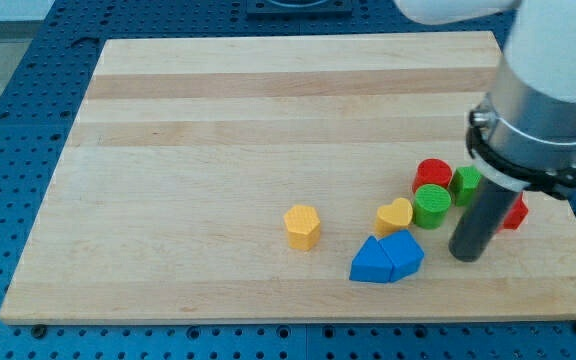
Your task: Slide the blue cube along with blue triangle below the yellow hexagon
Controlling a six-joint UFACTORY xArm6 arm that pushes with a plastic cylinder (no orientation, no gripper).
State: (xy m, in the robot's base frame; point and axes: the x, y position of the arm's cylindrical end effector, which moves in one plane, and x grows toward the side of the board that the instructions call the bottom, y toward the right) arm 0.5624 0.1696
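The yellow hexagon (303, 226) lies near the middle of the board's lower half. The blue triangle (370, 262) and the blue cube (405, 252) lie touching each other, to the lower right of the hexagon. My tip (465, 256) rests on the board just to the right of the blue cube, a short gap apart from it.
A yellow heart (394, 215) sits just above the blue pair. A green cylinder (431, 205), a red cylinder (433, 174), a green block (465, 184) and a red block (514, 212) cluster at the right, partly hidden by the arm. The wooden board (218, 120) ends close below the blue blocks.
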